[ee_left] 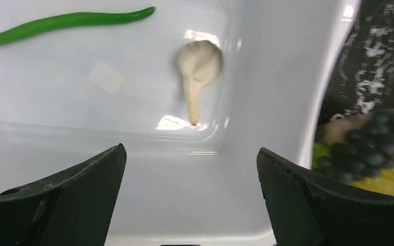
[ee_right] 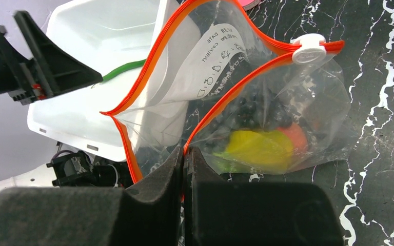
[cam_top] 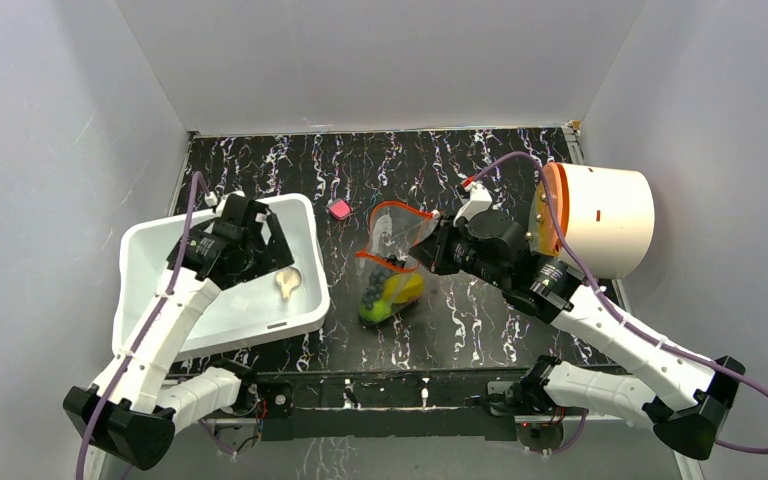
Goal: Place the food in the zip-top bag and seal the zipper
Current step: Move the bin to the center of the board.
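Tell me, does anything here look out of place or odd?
Nothing looks spilled or damaged. Only the white drum at the right lies on its side, its orange end toward the bag.

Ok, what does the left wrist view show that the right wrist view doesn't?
Only the left wrist: the garlic lying in the bin, and the wide gap between the left fingers. Only the right wrist: the zipper standing open, its white slider, and the right fingers pinched shut on the rim of the bag. Both: the bin, the green pod in it, and the yellow piece and dark berries in the bag.
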Controlling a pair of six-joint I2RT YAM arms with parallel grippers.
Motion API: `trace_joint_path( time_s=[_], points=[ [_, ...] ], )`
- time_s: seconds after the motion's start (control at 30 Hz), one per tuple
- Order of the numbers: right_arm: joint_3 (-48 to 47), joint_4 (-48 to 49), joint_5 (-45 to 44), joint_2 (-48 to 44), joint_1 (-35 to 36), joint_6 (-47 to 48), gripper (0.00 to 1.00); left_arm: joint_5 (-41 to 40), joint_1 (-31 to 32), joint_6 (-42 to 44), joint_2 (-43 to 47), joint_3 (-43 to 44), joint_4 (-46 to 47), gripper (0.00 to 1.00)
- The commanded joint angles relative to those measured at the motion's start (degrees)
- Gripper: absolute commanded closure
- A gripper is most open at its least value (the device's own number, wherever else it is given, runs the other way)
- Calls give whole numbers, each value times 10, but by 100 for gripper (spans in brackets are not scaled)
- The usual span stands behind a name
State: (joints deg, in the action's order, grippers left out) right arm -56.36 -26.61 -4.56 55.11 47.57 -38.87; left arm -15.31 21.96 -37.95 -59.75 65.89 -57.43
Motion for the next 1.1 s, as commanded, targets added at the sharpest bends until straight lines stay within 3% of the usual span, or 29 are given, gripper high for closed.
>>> trace_joint_path(
  time_s=[0.0,0.13,0.43,0.57,0.7,0.93,1.07],
  points=[
    [0,19,-17,-13,2,3,100,-126,-3,-17,7,-36,-23,2],
    [18,37,-34,-17,2,-14,100,-159,-10,-58,9,-70,-9,2],
    [14,7,-63,-17,1,-33,100,-107,-43,-144,-15,-138,51,4],
    [15,-4,-42,-2,2,-33,100,-54,-59,-122,-31,-136,113,8],
    [22,-3,-37,-7,1,-29,100,-18,-59,-83,-61,-81,139,10],
    [32,-4,-49,-27,2,-7,100,144,-53,-42,-74,-43,230,23],
    [37,-15,-52,-38,2,-15,100,162,-27,-38,-97,-27,233,24]
  ],
)
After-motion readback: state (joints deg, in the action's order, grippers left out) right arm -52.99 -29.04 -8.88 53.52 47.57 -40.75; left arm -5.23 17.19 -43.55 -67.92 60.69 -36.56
